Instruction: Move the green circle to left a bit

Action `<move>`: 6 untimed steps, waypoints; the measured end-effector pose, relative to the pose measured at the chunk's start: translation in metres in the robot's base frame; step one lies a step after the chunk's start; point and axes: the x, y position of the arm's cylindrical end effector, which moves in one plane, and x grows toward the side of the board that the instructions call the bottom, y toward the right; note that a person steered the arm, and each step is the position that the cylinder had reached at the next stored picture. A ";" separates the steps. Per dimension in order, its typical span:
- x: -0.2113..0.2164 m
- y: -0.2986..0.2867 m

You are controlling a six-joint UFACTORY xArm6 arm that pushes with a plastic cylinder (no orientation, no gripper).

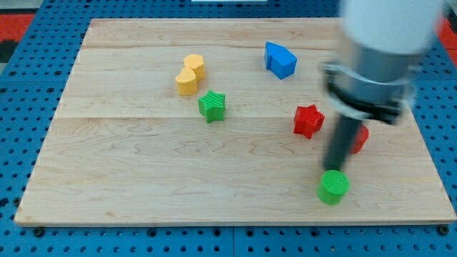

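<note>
While the wooden board (214,178) fills nearly the whole view, resting on a blue pegboard surface (28,64), my arm comes down over its right side as a big blurred pale and dark housing (375,64), narrowing to the dark rod. I carry no jaws at all, so there is nothing to be apart or together; the rod simply ends in my tip (333,170).

My tip sits right at the far edge of the green circle (333,187), touching it or very nearly so; I cannot tell which. The circle lies near the board's near edge, toward the right. That is the relation that matters: the circle is on the near side of my tip, not to its left. As I judge it, a push from where I stand would send it nearer rather than leftward, so I would want my tip on the circle's right flank first. Being round, it has no long axis to mind.

Counting blocks: one blue block (280,60) far off, two yellow blocks (191,74) at far left, one green star (212,106) beside them, one red star (308,120), one more red block (358,138) half hidden behind my rod, and the one green circle.
</note>
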 end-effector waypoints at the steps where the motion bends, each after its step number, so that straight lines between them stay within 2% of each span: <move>1: 0.009 0.033; 2: 0.026 0.018; 3: 0.028 -0.029; 4: 0.029 -0.034; 5: 0.044 -0.021; 6: 0.072 -0.038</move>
